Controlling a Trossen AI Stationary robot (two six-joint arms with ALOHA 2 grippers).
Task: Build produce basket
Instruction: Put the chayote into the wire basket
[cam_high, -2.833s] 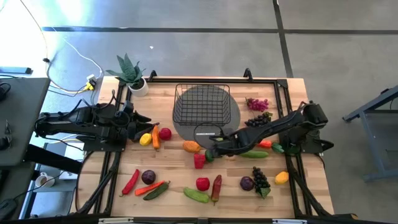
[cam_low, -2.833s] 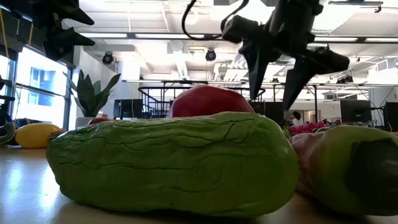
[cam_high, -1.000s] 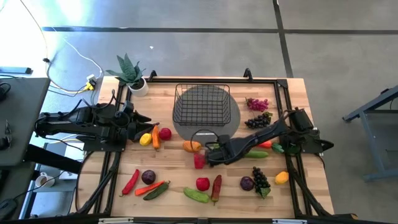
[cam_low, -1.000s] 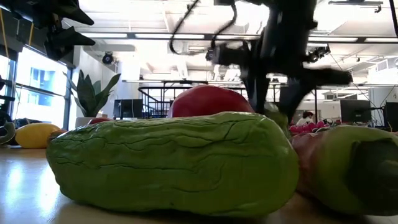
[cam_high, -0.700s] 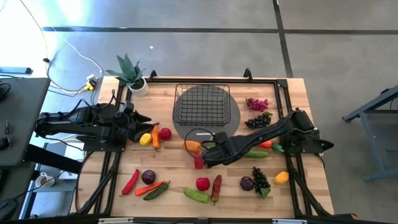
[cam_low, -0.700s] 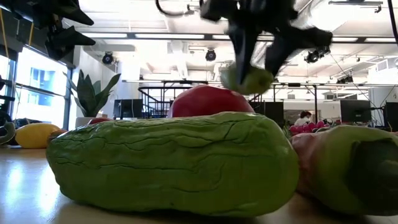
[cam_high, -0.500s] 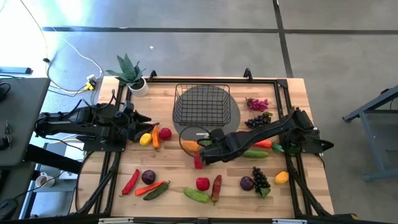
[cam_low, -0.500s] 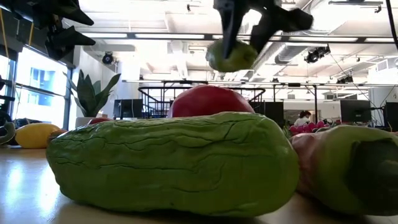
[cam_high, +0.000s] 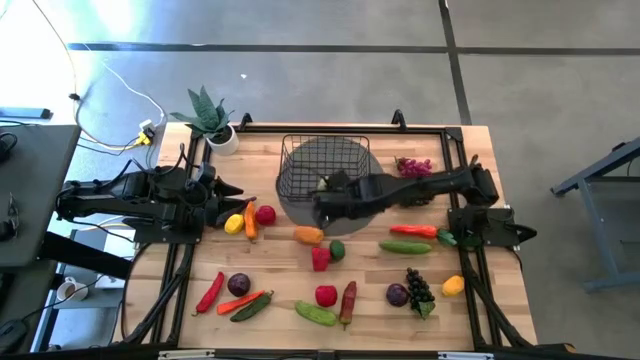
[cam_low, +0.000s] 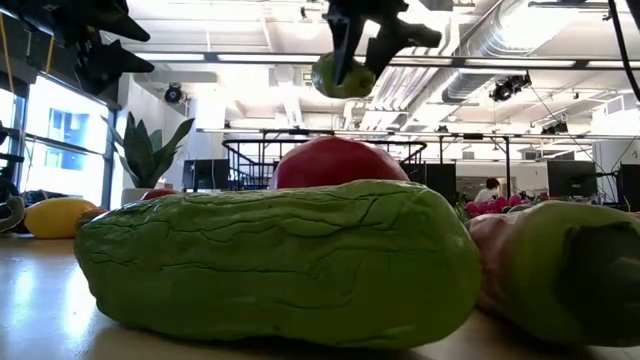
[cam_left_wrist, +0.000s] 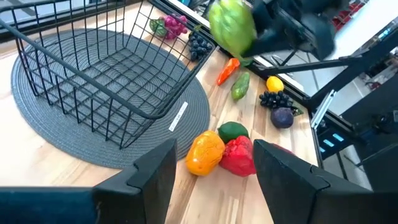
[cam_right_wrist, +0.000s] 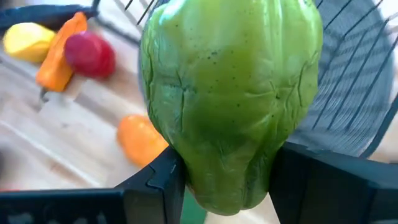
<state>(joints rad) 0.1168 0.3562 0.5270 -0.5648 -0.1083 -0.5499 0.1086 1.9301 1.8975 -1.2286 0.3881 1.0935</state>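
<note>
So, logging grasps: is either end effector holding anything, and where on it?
The right end effector grips a green pepper across its narrower end; the left end effector holds nothing.

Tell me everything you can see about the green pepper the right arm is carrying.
The green pepper is a glossy, lobed toy bell pepper, plastic by its look, with fine creases in the skin. The right gripper is shut on it, one dark finger against each side. It hangs in the air, clear of the table, above the black wire basket, not yet inside.
</note>
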